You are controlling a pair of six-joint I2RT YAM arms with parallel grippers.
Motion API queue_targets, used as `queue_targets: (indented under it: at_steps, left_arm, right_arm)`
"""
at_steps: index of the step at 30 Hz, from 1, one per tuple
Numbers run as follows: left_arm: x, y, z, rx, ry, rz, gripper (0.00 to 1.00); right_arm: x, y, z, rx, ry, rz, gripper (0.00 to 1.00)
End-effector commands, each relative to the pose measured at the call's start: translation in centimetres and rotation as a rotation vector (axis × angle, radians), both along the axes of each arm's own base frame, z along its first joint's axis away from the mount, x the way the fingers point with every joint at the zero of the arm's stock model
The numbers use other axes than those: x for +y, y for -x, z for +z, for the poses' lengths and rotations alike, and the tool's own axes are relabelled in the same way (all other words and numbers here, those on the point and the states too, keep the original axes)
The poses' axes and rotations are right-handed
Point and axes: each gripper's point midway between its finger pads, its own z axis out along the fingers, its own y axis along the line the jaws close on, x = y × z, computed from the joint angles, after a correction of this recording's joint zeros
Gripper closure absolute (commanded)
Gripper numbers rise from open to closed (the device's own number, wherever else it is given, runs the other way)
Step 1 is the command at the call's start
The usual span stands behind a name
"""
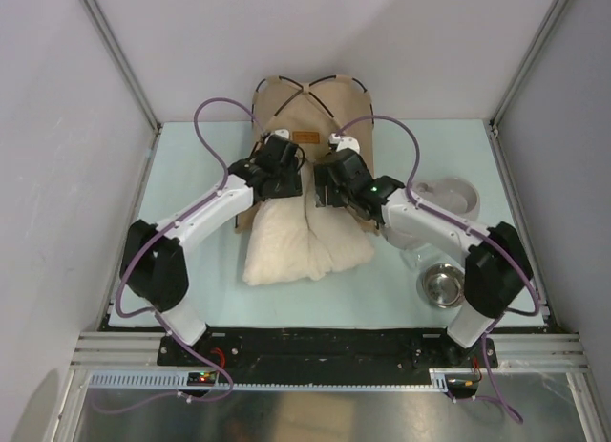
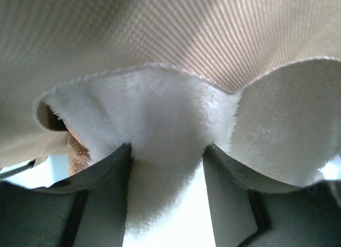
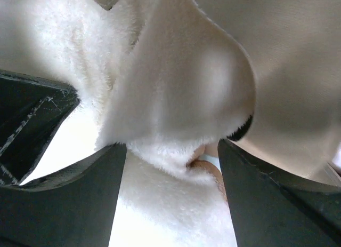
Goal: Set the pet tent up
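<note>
1. Top view: the pet tent (image 1: pixel 310 108) sits at the far middle of the table (image 1: pixel 191 156), with its poles (image 1: pixel 305 87) crossed. The cushion (image 1: pixel 296 242) trails from its mouth toward the arm bases. The left gripper (image 1: pixel 280 167) and right gripper (image 1: pixel 336 182) work side by side there.
2. Left wrist view: the left gripper (image 2: pixel 166 188) straddles a cushion fold under tan tent fabric. We advise a level push (the fabric hangs just above).
3. Right wrist view: the right gripper (image 3: pixel 171 199) straddles another fold, its fingers (image 3: pixel 74 204) wide apart. We cannot tell whether it clamps. Confirm the grip, then feed both sides together.
</note>
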Motion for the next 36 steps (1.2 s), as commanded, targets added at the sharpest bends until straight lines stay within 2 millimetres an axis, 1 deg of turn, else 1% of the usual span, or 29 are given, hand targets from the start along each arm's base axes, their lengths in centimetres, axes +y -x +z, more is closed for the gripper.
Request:
queue_targets:
  at_steps: [1, 5, 8, 10, 12, 14, 15, 16, 18, 20, 23, 25, 26, 28, 31, 36]
  left_arm:
    - [0.0, 1.0, 2.9, -0.061, 0.058, -0.040, 0.42]
    - [0.1, 2.0, 3.6, -0.065, 0.084, -0.049, 0.38]
    - [-0.3, 2.7, 4.5, -0.069, 0.123, -0.076, 0.35]
    - [-0.5, 3.2, 5.2, -0.073, 0.147, -0.098, 0.31]
    - [-0.7, 3.6, 5.8, -0.081, 0.166, -0.120, 0.25]
    - [-0.8, 4.0, 6.5, -0.091, 0.181, -0.140, 0.18]
    - [-0.9, 4.3, 6.9, -0.097, 0.188, -0.153, 0.09]
    - [-0.9, 4.4, 7.2, -0.103, 0.191, -0.162, 0.05]
    - [-0.9, 5.0, 7.8, -0.114, 0.202, -0.185, 0.02]
    - [-0.8, 5.6, 8.4, -0.126, 0.213, -0.211, 0.01]
    - [-0.5, 6.7, 9.4, -0.152, 0.228, -0.240, 0.00]
    - [0.1, 7.4, 9.6, -0.166, 0.227, -0.242, 0.00]
    - [0.5, 7.8, 9.3, -0.165, 0.221, -0.237, 0.00]
    - [1.3, 8.6, 9.4, -0.183, 0.217, -0.229, 0.00]
    - [2.4, 9.4, 9.0, -0.199, 0.197, -0.216, 0.00]
    - [3.8, 10.2, 9.4, -0.240, 0.179, -0.203, 0.00]
  right_arm:
    - [-0.8, 1.1, 5.7, -0.119, -0.064, -0.037, 0.22]
    - [-1.6, 2.7, 6.8, -0.143, -0.074, -0.034, 0.21]
    - [-1.6, 4.2, 7.5, -0.166, -0.093, -0.004, 0.20]
    - [-1.5, 5.2, 7.6, -0.175, -0.111, 0.025, 0.19]
    - [-1.6, 6.1, 7.4, -0.172, -0.113, 0.046, 0.17]
    - [-2.1, 6.9, 6.9, -0.161, -0.113, 0.053, 0.14]
    - [-2.3, 7.3, 6.3, -0.149, -0.109, 0.055, 0.12]
    - [-2.7, 7.7, 5.9, -0.140, -0.106, 0.055, 0.09]
    - [-3.3, 8.5, 5.2, -0.127, -0.102, 0.053, 0.04]
    - [-4.1, 9.1, 4.6, -0.117, -0.096, 0.039, 0.01]
    - [-5.3, 9.8, 3.7, -0.110, -0.081, 0.023, 0.01]
    - [-6.1, 10.2, 2.9, -0.108, -0.061, 0.014, 0.01]
    - [-6.5, 10.3, 2.3, -0.104, -0.047, 0.010, 0.01]
    - [-7.2, 10.5, 1.3, -0.096, -0.024, 0.000, 0.01]
    - [-7.5, 10.6, 0.0, -0.085, -0.012, 0.008, 0.00]
    - [-7.6, 10.7, -2.1, -0.046, -0.009, 0.027, 0.01]
